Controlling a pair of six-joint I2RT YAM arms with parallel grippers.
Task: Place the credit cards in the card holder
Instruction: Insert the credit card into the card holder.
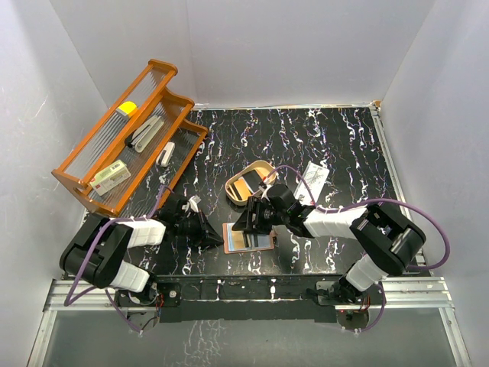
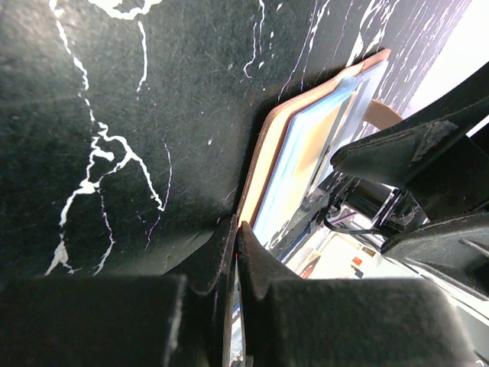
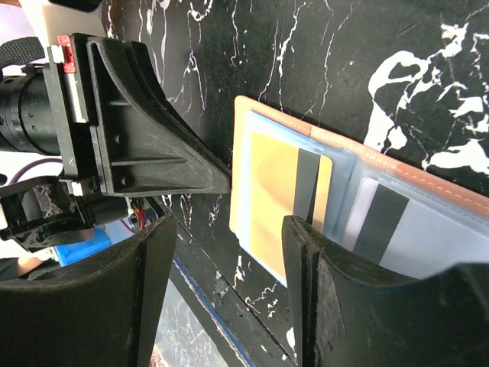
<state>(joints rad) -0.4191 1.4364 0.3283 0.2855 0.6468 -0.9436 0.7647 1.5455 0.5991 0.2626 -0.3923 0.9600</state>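
Looking at the card holder (image 1: 248, 237) lying open and flat on the black marble table (image 1: 336, 138), close to the near edge and right between the two arms. Spotting an orange card (image 3: 271, 191) with a dark stripe sitting in the left clear pocket, plus a pale blue card (image 3: 428, 237), also striped, tucked in the pocket beside it. Seeing the left gripper (image 1: 216, 235) down low with its fingers pressed together, tips touching the holder's left edge; honestly not managing to tell from the left wrist view about any leather actually caught between them. Seeing the right gripper (image 1: 246, 223) hanging just over the holder with its fingers spread well apart, one finger (image 3: 306, 290) crossing in front of the orange card. Also noticing a tan oval tray (image 1: 230, 186) just behind the holder and a big orange wire rack (image 1: 163, 69) off at the far left, well apart from all of it.
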